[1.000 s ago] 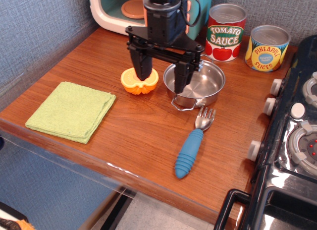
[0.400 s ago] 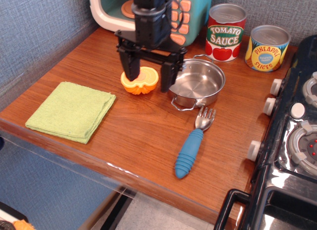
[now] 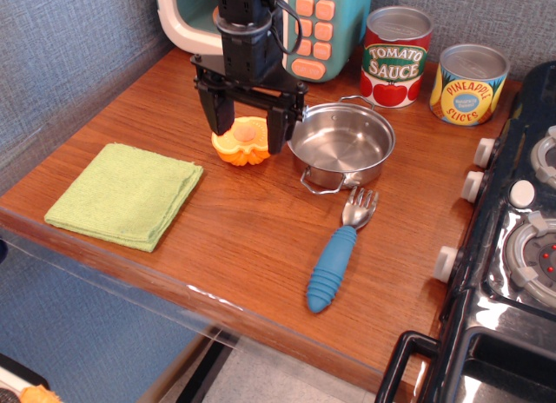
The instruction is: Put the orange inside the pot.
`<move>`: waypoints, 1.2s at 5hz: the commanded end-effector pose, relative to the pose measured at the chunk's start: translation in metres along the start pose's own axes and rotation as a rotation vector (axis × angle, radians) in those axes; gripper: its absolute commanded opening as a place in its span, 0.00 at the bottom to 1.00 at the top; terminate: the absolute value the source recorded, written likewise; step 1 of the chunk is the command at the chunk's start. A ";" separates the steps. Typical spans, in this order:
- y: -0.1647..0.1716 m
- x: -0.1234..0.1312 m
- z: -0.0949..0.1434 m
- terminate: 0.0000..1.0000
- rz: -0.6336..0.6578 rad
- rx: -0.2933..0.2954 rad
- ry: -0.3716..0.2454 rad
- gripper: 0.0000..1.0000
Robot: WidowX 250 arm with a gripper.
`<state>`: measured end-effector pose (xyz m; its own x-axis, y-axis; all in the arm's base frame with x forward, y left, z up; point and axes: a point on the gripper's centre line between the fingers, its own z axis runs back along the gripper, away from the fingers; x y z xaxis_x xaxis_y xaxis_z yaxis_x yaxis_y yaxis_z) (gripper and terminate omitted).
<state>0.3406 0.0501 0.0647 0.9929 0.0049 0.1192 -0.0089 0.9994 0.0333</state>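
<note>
The orange (image 3: 242, 142) is a small toy half with a ribbed rind and a yellow-orange cut face up. It sits on the wooden counter just left of the pot (image 3: 341, 145), a shallow shiny steel pot with wire loop handles, which is empty. My black gripper (image 3: 248, 129) is open, pointing down, with its fingers above the orange. Whether the fingers touch it I cannot tell.
A green cloth (image 3: 126, 194) lies at front left. A blue-handled fork (image 3: 338, 251) lies in front of the pot. Tomato sauce (image 3: 396, 56) and pineapple (image 3: 469, 83) cans stand behind. A toy microwave (image 3: 300, 21) is at the back, a toy stove (image 3: 512, 247) at right.
My gripper has moved left, from above the orange and the pot's rim to above the orange alone. The orange and pot have not moved.
</note>
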 end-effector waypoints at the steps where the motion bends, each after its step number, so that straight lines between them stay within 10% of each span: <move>1: 0.043 0.021 0.002 0.00 0.105 0.043 -0.026 1.00; 6: 0.037 0.019 -0.001 0.00 0.145 0.011 -0.016 1.00</move>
<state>0.3561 0.0867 0.0411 0.9836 0.1656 0.0717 -0.1666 0.9860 0.0076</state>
